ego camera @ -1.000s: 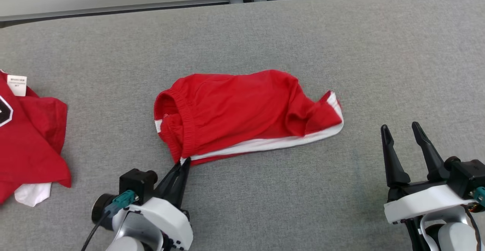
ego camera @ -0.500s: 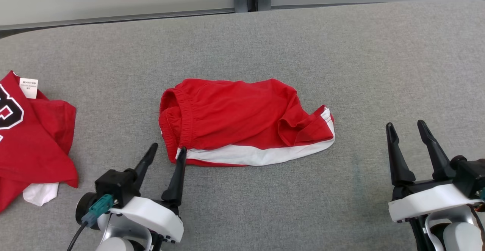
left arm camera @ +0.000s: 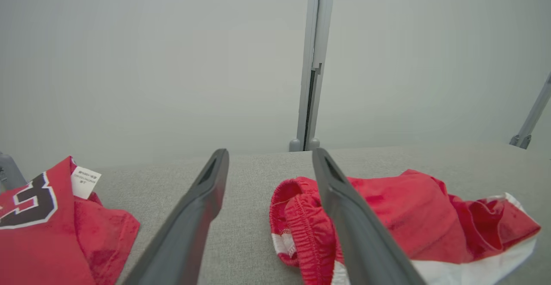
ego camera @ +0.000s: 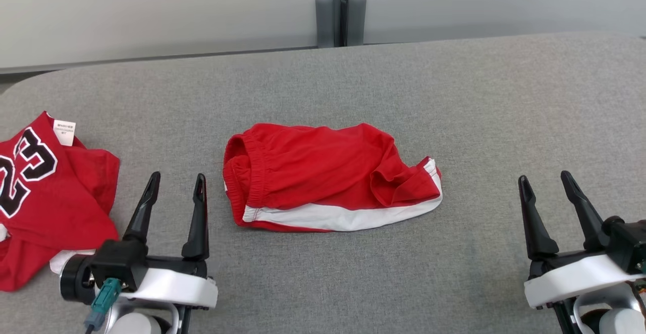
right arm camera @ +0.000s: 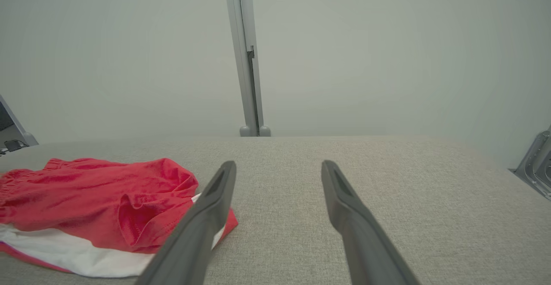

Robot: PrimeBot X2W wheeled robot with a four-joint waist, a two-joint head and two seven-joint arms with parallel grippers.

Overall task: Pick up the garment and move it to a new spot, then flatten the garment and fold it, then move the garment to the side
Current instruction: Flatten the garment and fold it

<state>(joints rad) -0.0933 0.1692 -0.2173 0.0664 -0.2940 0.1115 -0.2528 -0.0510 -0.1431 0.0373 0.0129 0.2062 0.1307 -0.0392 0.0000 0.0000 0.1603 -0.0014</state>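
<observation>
Holding left end effector [ego camera: 178, 175] and right end effector [ego camera: 544, 175] wide open, gripping nothing, with the red shorts [ego camera: 323, 172] lying rumpled on the desk [ego camera: 454, 97] between them. Likely flattening next: pinching waistband [ego camera: 257, 172] and white-striped hem [ego camera: 343, 218] low, pulling apart evenly, avoiding the jersey [ego camera: 50, 192].

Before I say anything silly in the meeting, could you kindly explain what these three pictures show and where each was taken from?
This is a two-armed wheeled robot working at a grey padded surface. The head view looks down from its head: the left gripper is at lower left and the right gripper at lower right, each with two long dark fingers. The other two pictures come from cameras on the wrists, looking along those fingers. In the middle lie red shorts with a white stripe, loosely bunched; a red jersey with black numbers lies crumpled at the left. Both grippers are open and hold nothing.
</observation>
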